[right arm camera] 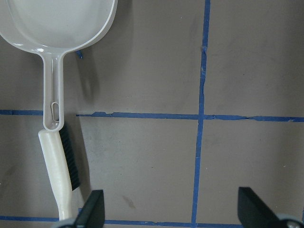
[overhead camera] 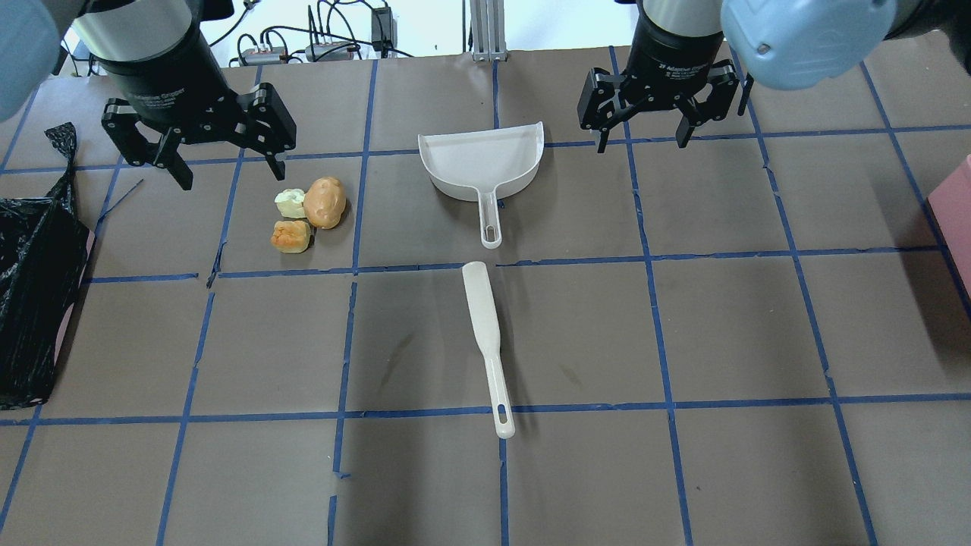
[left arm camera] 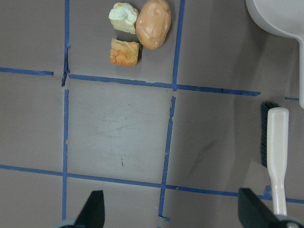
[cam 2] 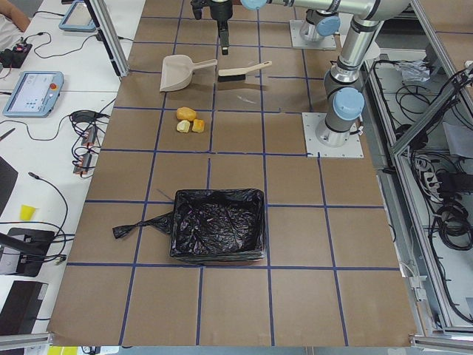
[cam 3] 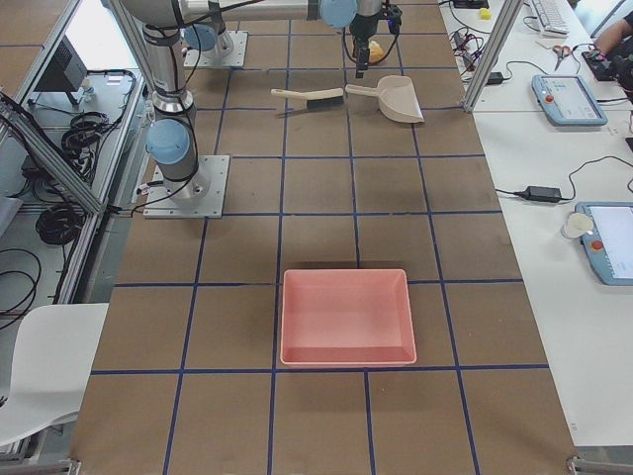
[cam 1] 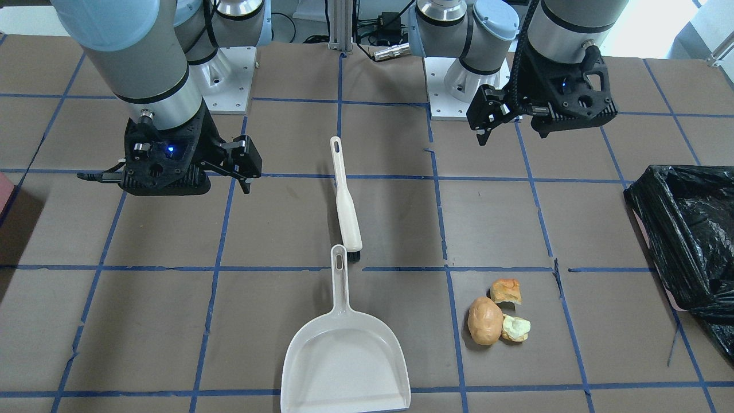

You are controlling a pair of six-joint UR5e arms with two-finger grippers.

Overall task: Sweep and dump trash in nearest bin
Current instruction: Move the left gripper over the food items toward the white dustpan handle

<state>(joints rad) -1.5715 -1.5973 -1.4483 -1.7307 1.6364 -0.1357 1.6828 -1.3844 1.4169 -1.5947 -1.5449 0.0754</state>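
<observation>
The trash lies in one cluster: an orange-brown potato-shaped lump (overhead camera: 325,202), an orange-crusted bread chunk (overhead camera: 291,236) and a pale yellow-white chunk (overhead camera: 289,202). It also shows in the front view (cam 1: 485,320) and the left wrist view (left arm camera: 153,23). The bin (overhead camera: 34,303), lined with a black bag, stands at the table's left end (cam 1: 688,229). My left gripper (overhead camera: 227,171) hangs open and empty above the table, just beyond the trash. My right gripper (overhead camera: 645,140) is open and empty, right of a white dustpan (overhead camera: 482,163). A white brush (overhead camera: 485,334) lies in line with the dustpan's handle.
A reddish-pink tray (cam 3: 346,317) sits at the table's right end, its edge showing in the overhead view (overhead camera: 957,212). The brown table (overhead camera: 728,334) is marked with a blue tape grid. The arm bases (cam 1: 459,86) stand at the robot's edge of the table.
</observation>
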